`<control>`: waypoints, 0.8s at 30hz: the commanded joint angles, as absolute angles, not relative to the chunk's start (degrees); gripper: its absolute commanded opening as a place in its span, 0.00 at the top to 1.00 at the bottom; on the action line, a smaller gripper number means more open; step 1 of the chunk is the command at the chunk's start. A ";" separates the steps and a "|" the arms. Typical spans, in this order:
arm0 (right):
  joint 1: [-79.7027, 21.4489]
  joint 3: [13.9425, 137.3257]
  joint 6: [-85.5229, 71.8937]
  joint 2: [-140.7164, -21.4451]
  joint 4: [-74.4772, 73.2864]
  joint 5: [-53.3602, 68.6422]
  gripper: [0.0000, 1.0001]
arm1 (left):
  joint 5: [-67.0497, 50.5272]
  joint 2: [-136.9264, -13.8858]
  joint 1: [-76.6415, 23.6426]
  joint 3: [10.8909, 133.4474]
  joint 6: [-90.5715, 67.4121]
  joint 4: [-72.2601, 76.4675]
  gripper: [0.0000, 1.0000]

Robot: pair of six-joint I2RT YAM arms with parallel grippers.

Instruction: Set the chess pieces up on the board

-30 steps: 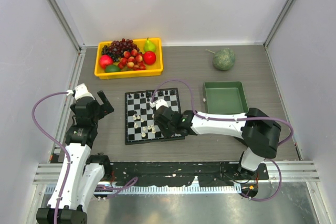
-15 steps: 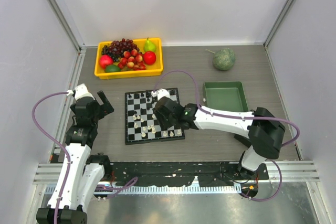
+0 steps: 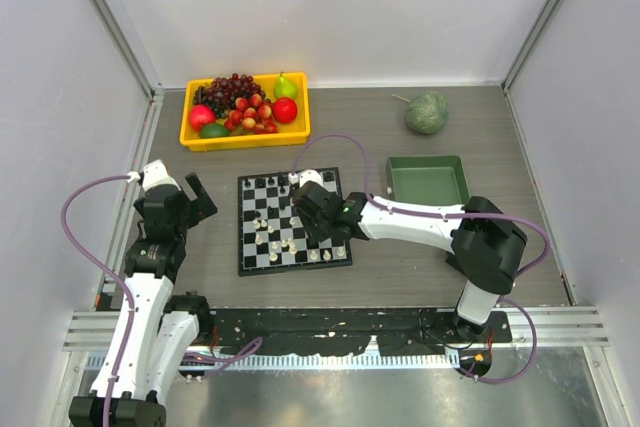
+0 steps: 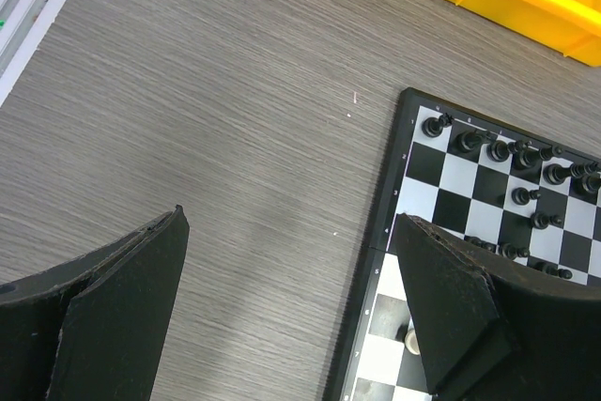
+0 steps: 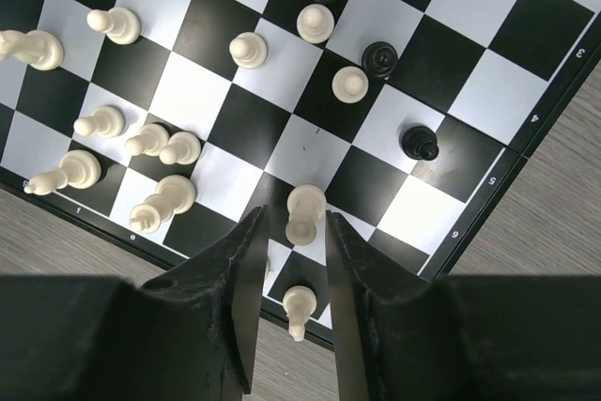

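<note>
The board (image 3: 241, 229) lies mid-table, with black chess pieces (image 3: 290, 183) along its far rows and white ones (image 3: 285, 245) scattered on the near half. My right gripper (image 3: 312, 215) hovers over the board, slightly open. A white piece (image 5: 305, 214) stands on its square between the fingertips, with a gap on the left side. A second white piece (image 5: 299, 311) stands lower between the fingers. Loose black pieces (image 5: 420, 142) sit further in. My left gripper (image 4: 291, 218) is wide open over bare table beside the board's left border (image 4: 392, 196), holding nothing.
A yellow tray (image 3: 245, 140) of fruit stands at the back left. A green tray (image 3: 430, 187) sits right of the board and a round green fruit (image 3: 426, 113) lies behind it. Enclosure walls close in on both sides.
My right gripper has moved from the board's near right corner toward its middle, and now straddles a white piece. The left arm has not moved.
</note>
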State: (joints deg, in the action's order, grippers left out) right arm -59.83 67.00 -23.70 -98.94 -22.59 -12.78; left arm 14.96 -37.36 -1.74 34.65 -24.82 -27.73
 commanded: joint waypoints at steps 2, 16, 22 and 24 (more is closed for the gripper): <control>-59.41 69.26 -23.20 -99.14 -22.32 -11.96 0.67 | 15.12 -37.00 -1.32 34.72 -24.43 -25.66 0.01; -59.41 69.61 -22.59 -100.46 -22.50 -11.95 0.80 | 14.76 -37.44 -1.23 35.07 -24.52 -25.58 0.01; -59.50 69.52 -22.06 -98.97 -21.97 -11.25 0.85 | 14.50 -37.53 -1.23 35.33 -24.61 -25.58 0.01; -59.68 69.70 -21.97 -98.35 -21.89 -11.08 0.85 | 14.33 -37.44 -1.23 35.33 -24.61 -25.58 0.01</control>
State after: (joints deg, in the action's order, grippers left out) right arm -59.48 67.31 -22.65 -100.16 -22.61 -11.53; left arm 14.94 -37.41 -1.69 34.65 -24.84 -27.70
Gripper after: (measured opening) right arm 0.219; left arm 0.991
